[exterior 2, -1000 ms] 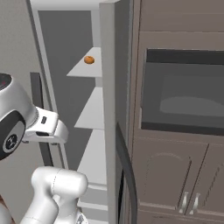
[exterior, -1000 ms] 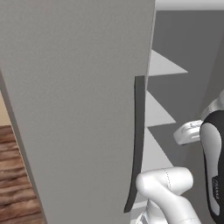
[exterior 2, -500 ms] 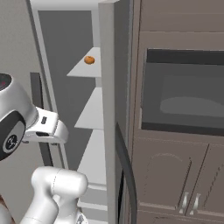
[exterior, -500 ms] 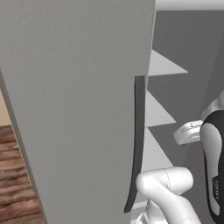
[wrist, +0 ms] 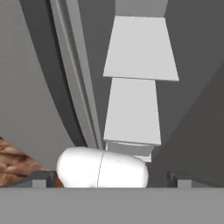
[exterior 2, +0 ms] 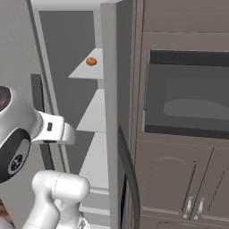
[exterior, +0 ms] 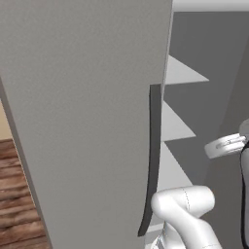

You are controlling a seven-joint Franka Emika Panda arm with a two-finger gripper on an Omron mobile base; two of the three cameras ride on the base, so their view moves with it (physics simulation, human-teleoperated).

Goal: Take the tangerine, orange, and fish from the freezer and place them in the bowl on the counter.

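— So, where is the freezer (exterior 2: 71, 40), and is it open?

— Yes, open. In the right base view its grey inside faces the camera with white shelves (exterior 2: 95, 114) stacked one above another. Its door (exterior: 82, 112) swings out to the right, a narrow matte grey panel in the right base view, with a long dark handle (exterior: 151, 160) running down its edge.

— Any food inside?

— One small round orange fruit (exterior 2: 91, 61) sits on the top shelf, near the back. Whether it is the tangerine or the orange cannot be told.

— And the gripper (wrist: 109, 177)?

— In the hand view its two dark fingertips (wrist: 41, 178) stand far apart at the bottom corners, spread wide, with nothing held between them. The hand looks toward the lower shelves, with a patch of wooden floor (wrist: 13, 164) at the left.

— What is beside the freezer?

— On the right, brown cabinets (exterior 2: 179, 179) with a dark oven (exterior 2: 188, 91) set into them.
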